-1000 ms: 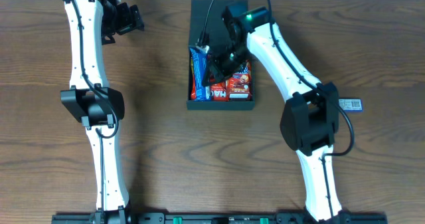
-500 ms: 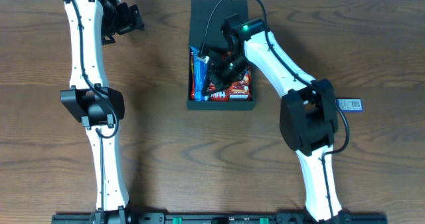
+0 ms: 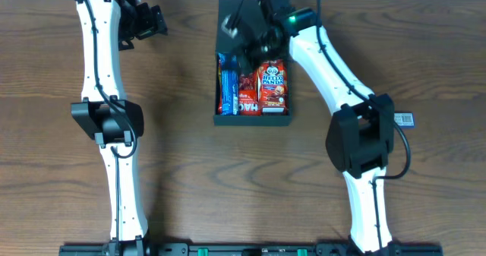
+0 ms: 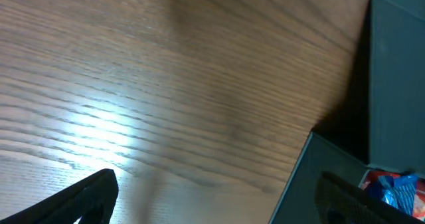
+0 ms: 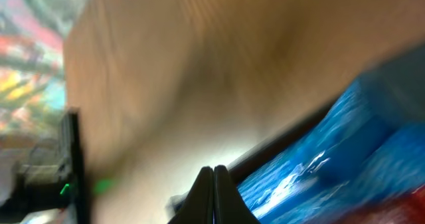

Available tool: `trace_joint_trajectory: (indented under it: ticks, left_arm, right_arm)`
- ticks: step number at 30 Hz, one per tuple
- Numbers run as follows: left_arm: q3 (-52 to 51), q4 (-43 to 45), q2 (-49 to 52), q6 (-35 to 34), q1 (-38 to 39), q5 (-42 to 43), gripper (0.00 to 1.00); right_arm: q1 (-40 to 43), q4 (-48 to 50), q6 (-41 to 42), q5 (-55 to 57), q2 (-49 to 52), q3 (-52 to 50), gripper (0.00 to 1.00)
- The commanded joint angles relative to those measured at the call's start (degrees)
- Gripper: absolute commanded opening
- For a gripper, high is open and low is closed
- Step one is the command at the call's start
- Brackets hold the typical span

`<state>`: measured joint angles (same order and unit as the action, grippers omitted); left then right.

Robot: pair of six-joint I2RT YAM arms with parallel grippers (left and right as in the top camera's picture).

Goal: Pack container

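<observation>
**Packets lie flat; the lid looks like the next job**

The container [image 3: 253, 120] sits at upper centre of the overhead view with three packets side by side inside. The right gripper [image 3: 244, 37], clenched on nothing, hovers by the lid flap [image 3: 228, 11]. It should probably fold the flap over slowly, clear of the packets. The left gripper [image 3: 149, 20] hangs released at upper left.

The table [image 3: 190, 180] is a dark brown wood-grain top that fills nearly the whole overhead view, with a pale strip showing beyond its far edge. Sitting directly on it, near the far edge and about centre, is the container [image 3: 253, 121] — a dark, shallow box with its flap lid [image 3: 226, 9] open on the far side. Off to the right, well apart from the box, a small white-and-blue label [image 3: 403, 119] lies on the wood — too small to read. A black rail [image 3: 243, 250] runs along the near edge.
</observation>
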<state>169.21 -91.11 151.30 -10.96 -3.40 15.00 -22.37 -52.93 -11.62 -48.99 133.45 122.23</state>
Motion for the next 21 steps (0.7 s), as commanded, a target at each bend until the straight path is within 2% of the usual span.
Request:
trace_joint_trajectory:
  ticks: [1,4,21]
  left_arm:
    - [1.20,0.07,-0.59,-0.83,0.94,-0.17,0.95]
    - [1.20,0.02,-0.59,-0.81,1.42,-0.17,0.95]
    - [1.20,1.16,-0.59,-0.81,1.70,-0.44,0.95]
  right_arm:
    - [1.07,6.08,8.07,0.39,0.44,0.72,0.01]
    - [1.55,10.58,11.82,2.27,2.27,0.72,0.01]
    - [1.55,11.08,12.46,7.19,7.17,0.72,0.01]
